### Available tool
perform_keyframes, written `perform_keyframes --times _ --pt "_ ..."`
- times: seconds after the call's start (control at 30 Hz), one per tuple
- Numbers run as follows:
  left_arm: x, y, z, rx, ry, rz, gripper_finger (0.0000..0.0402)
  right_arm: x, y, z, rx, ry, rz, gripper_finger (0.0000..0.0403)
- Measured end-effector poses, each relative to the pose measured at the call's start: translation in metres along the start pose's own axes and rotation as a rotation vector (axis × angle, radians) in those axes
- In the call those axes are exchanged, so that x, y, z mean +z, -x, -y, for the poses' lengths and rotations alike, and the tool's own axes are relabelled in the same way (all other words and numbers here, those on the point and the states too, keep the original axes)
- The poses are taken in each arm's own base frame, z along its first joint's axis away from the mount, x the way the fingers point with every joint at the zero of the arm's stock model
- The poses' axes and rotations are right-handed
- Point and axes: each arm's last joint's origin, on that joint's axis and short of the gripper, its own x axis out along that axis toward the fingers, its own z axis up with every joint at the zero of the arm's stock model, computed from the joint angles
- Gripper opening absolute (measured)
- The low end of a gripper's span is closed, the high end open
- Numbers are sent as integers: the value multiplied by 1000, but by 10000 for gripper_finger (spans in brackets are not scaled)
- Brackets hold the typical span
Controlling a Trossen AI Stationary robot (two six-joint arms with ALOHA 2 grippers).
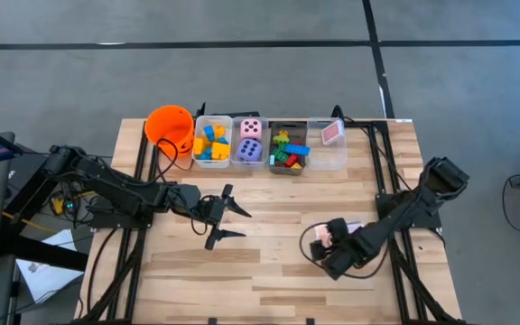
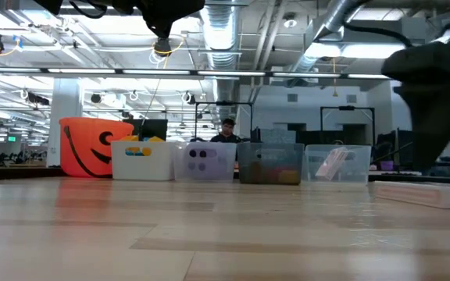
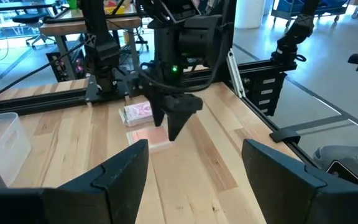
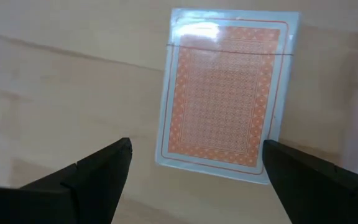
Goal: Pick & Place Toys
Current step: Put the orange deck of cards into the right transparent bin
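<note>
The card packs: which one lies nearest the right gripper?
The pack lying flat on the bare table, directly beneath the open right gripper; a second lies beside it, and a third sits in the clear end bin.

Table [image 1: 269,271]: pale wood planks, smooth, satin sheen. Card pack [image 4: 224,93]: glossy clear wrap. Bins [image 2: 338,165]: translucent plastic. Bucket [image 1: 170,126]: orange plastic. Fingers [image 4: 98,168]: matt black.

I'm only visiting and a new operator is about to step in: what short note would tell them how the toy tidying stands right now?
Left pincer: open, empty, waiting over the table's middle.
Right pincer: open, hovering just above a card pack lying flat on the table's right side; not gripped yet.
Already sorted at the back: yellow and blue blocks in one bin, pink die and purple die in the next, mixed blocks in the third, another card pack in the fourth.
Left: grasp the two loose packs, probably for the fourth bin.
</note>
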Motion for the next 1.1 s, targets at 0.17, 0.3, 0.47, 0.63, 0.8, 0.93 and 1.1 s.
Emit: perform_keyframes --times 0.17,0.3,0.47,0.63,0.8,0.93,1.1 --pt "0 0 0 0 0 0 250 12 1 -18 29 76 -17 357" --pt "0 0 0 0 -1 0 250 21 2 -26 53 148 9 357" --pt "0 0 0 0 -1 0 250 29 1 -35 93 120 4 357" --pt "0 0 0 0 -1 0 250 31 1 -41 136 132 -18 357" --pt "0 0 0 0 -1 -1 250 33 0 -42 133 104 -19 357" --pt "0 0 0 0 -1 0 250 38 -1 -43 128 92 -15 357" --pt "0 0 0 0 -1 0 250 45 -3 -43 108 151 0 357"
